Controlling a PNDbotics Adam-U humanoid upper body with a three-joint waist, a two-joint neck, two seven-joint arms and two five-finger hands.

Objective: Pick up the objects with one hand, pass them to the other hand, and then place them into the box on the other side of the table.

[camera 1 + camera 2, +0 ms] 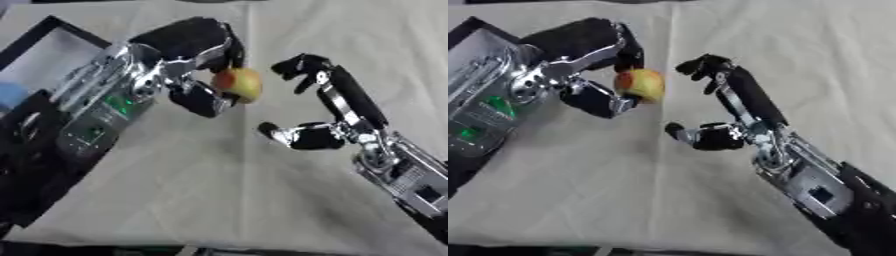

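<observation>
Left robot hand: fingers and thumb curled round apple, held clear above table. Right robot hand: fingers spread, thumb apart, empty, just beside apple, not touching. Black-rimmed box at left edge.

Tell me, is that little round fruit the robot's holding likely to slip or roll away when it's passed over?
Probably a bit of both. The fruit looks round and smooth-skinned, so it could slip between the left hand's curled fingers and thumb. On the cloth-covered table its shape would likely let it roll. It seems to keep its shape in the grip, so it's probably stiff. The right hand is open beside it.
</observation>
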